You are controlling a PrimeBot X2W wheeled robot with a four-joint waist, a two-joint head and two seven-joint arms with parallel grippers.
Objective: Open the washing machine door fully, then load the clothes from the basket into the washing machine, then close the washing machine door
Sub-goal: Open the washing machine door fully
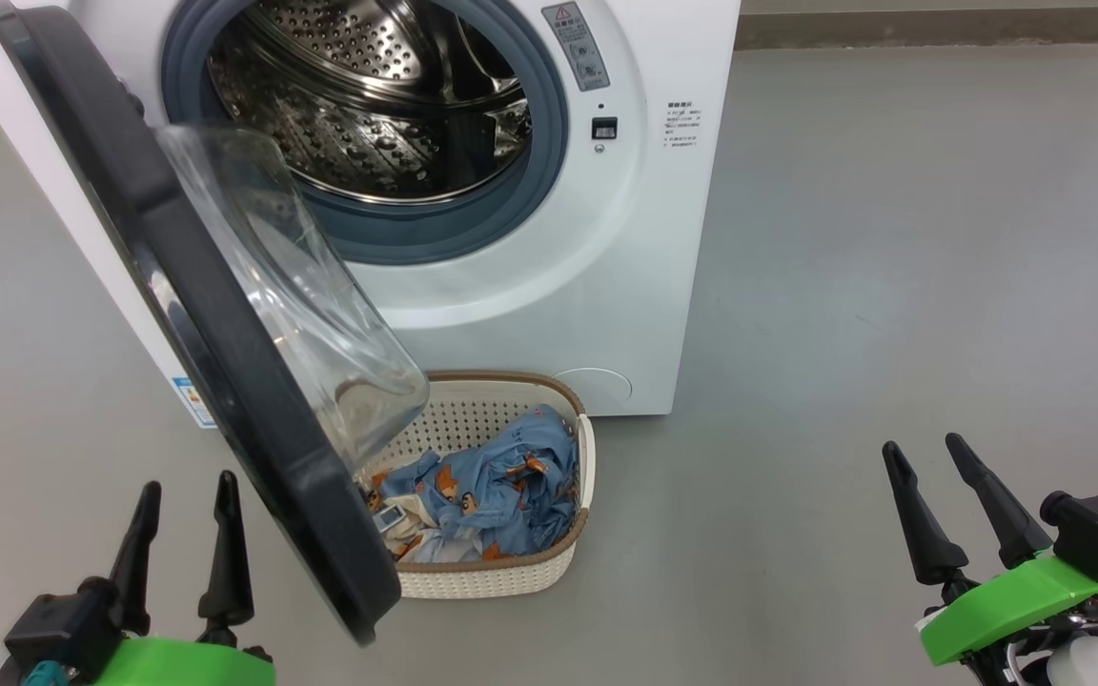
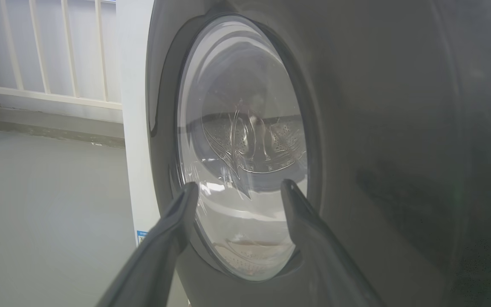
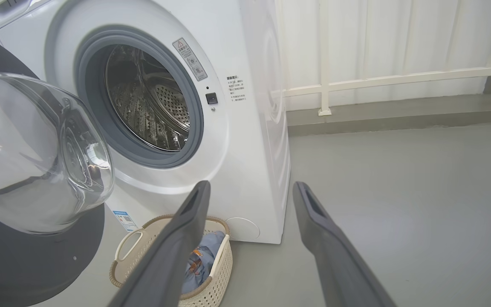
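The washing machine (image 1: 549,276) is seen standing on the grey floor (image 1: 892,286), its steel drum (image 1: 368,105) exposed and judged empty as far as can be seen. The washing machine door (image 1: 225,324) is swung out on its left hinge to roughly a right angle with the front, so the opening step is judged not quite finished; its glass bowl (image 1: 301,295) overhangs the left part of the basket (image 1: 501,576) in the head view. The door is judged stiff and fairly heavy, with a glossy rim likely to be slippery, so it is better pushed flat on its outer face, or hooked at the free edge, than pinched. The basket is set on the floor just before the machine's lower front, below the drum opening. The clothes (image 1: 511,476) are heaped inside it, crumpled; they are judged soft, light and limp, and are best taken at a raised fold near the top of the heap, where a loose bunch can be gathered and trailing ends expected. The left gripper (image 1: 188,484) is held on the door's outer side with its fingers spread apart and nothing between them; the right gripper (image 1: 923,446) is held well to the right of the basket, likewise spread and empty.
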